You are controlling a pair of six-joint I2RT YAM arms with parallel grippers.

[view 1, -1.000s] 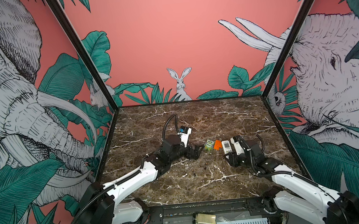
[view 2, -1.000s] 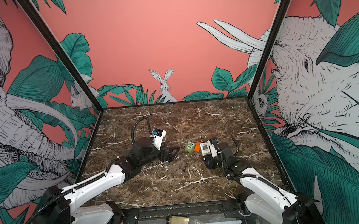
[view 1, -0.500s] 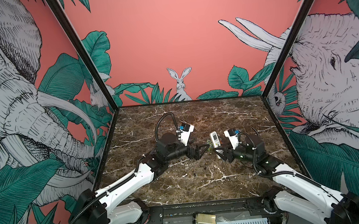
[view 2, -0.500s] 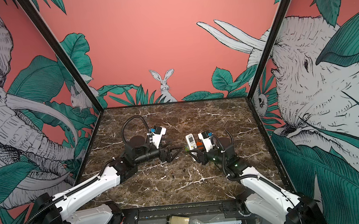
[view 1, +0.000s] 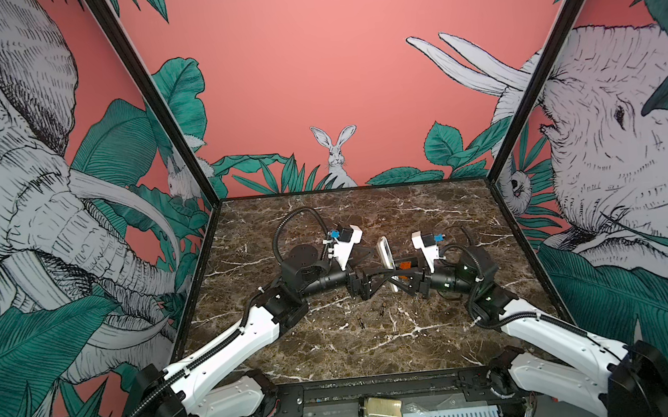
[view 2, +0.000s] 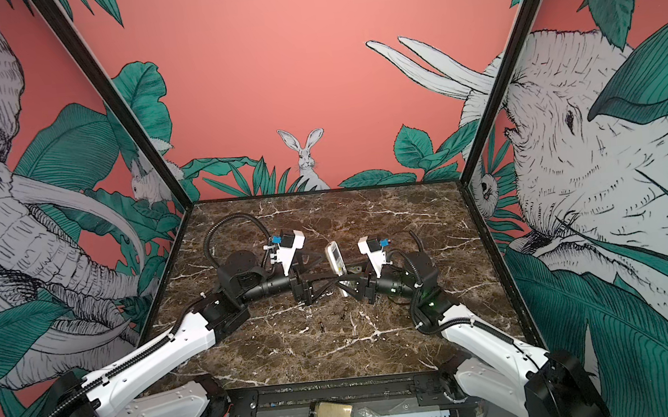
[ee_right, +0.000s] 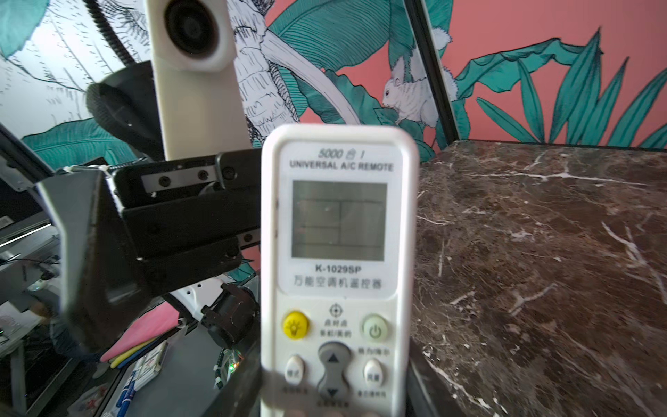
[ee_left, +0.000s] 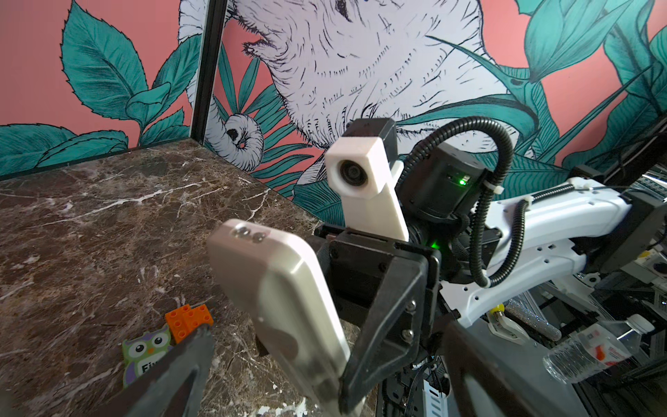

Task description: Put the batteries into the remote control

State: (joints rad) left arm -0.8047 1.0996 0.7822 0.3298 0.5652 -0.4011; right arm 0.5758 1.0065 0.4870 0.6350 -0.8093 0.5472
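The right gripper (view 1: 401, 284), extending from 3 o'clock, grasps the remote control (view 1: 385, 255) by its lower end and holds it upright, clear of the marble table (view 1: 440, 333), just toward 1 o'clock from the table's centre. The remote's display and buttons face the right wrist camera, and its plain back faces the left one. The left gripper (view 1: 381, 283) extends from 9 o'clock, released, its jaws spread wide on either side of the remote's lower part; whether they touch it I cannot tell. At 6 o'clock from the remote the first battery (view 1: 382, 309) lies on the marble, and the second battery (view 1: 361, 322) lies toward 7 o'clock. Both are slim, dark and apart from the grippers. An orange brick (ee_left: 188, 319) and an owl card (ee_left: 144, 355) lie side by side on the table beyond the remote, toward 1 o'clock
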